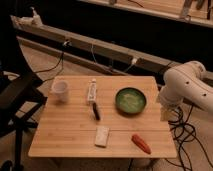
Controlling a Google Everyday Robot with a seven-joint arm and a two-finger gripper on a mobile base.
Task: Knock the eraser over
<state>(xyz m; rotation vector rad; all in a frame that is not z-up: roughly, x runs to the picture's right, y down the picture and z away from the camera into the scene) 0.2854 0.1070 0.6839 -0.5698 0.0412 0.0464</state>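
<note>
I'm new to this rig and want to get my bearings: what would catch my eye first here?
The bulky white robot arm at the right stands out first, its gripper hanging beside the right edge of the wooden table. Next come the green bowl right of centre and the red object near the front right corner; the white eraser sits at the front middle.
</note>
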